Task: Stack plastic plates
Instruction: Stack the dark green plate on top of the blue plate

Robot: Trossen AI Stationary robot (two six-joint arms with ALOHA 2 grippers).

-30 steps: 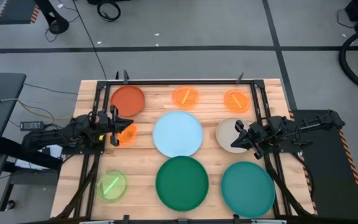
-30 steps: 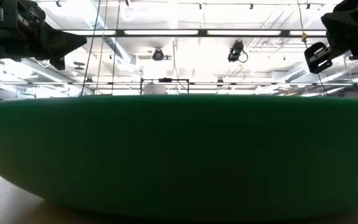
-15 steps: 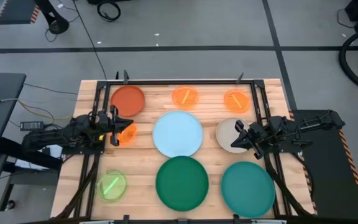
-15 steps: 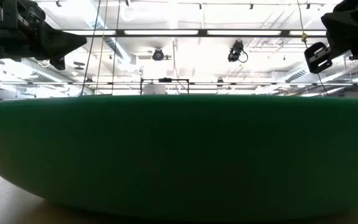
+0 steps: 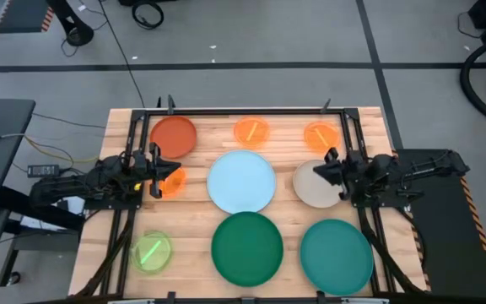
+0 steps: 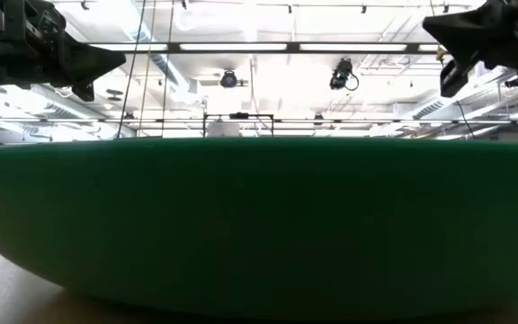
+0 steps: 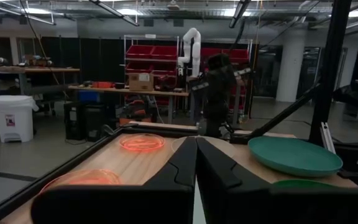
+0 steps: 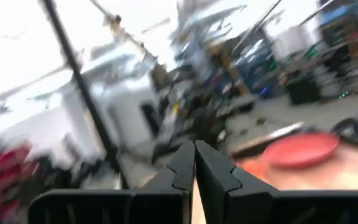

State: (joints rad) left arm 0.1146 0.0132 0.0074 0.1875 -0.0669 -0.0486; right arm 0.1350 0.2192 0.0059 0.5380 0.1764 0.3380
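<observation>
Nine plates lie flat and apart on the wooden table in the high view: rust-red [image 5: 174, 135], two orange [image 5: 252, 131] [image 5: 321, 136], a third orange [image 5: 170, 182], light blue [image 5: 241, 181], beige [image 5: 312, 186], dark green [image 5: 247, 247], teal [image 5: 337, 256] and lime green [image 5: 151, 252]. My left gripper [image 5: 158, 171] is shut and hovers over the third orange plate's left edge; its fingers are closed together in its wrist view [image 7: 196, 151]. My right gripper [image 5: 319, 168] is shut, above the beige plate's far edge [image 8: 194, 151]. In the low view the dark green plate [image 6: 259, 225] fills the foreground.
Black frame rails [image 5: 350, 135] run along the table's left, right and far sides. The low view shows both grippers [image 6: 106, 61] [image 6: 434, 29] well above the table. Bare wood shows between the plates. The right wrist view is blurred; the rust-red plate [image 8: 300, 149] shows there.
My right gripper has swung from over the beige plate's near side toward the table's far edge and risen, tipping from slanting downward to nearly level. The plates have kept their places.
</observation>
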